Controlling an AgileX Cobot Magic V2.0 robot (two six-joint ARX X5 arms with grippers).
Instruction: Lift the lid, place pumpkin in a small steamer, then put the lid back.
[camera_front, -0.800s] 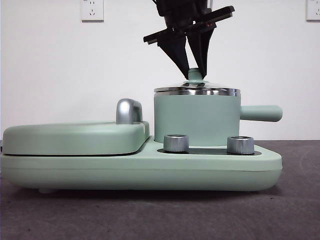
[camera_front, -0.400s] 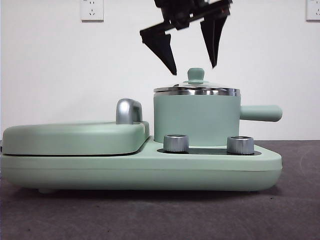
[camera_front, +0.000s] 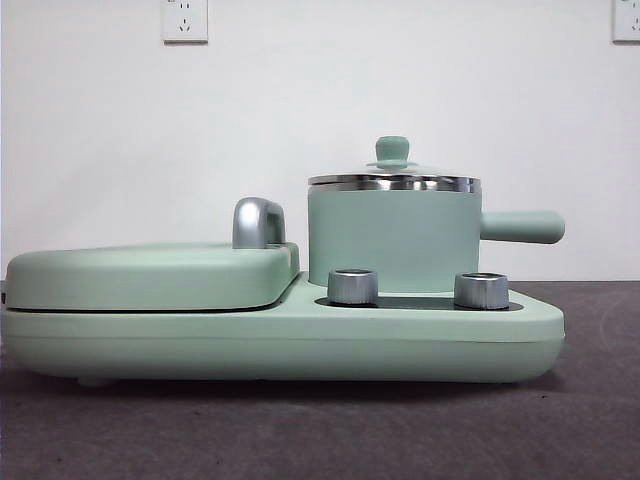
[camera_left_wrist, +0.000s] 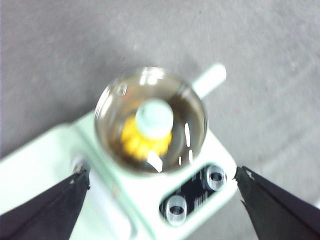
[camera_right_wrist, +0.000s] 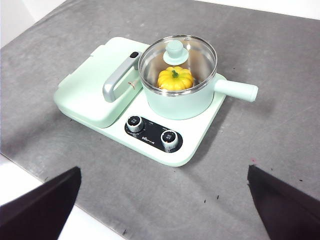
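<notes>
1 lid (camera_right_wrist: 177, 57), 1 pumpkin (camera_right_wrist: 175, 78), 1 small steamer (camera_right_wrist: 182, 102), 2 dials (camera_right_wrist: 134, 123).

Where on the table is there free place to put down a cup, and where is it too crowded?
Bare grey table lies beyond the small steamer's side handle, and also in front of the two knobs. The cooker base is crowded: the lid covers the pumpkin, and the flat cover fills the other half.

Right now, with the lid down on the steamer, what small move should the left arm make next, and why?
Probably just pull the left gripper up and away to rest. The lid sits level on the steamer, the pumpkin shows through the glass inside, and both grippers are open and apart from the pot, the right gripper far back. Nothing looks left to do.
</notes>
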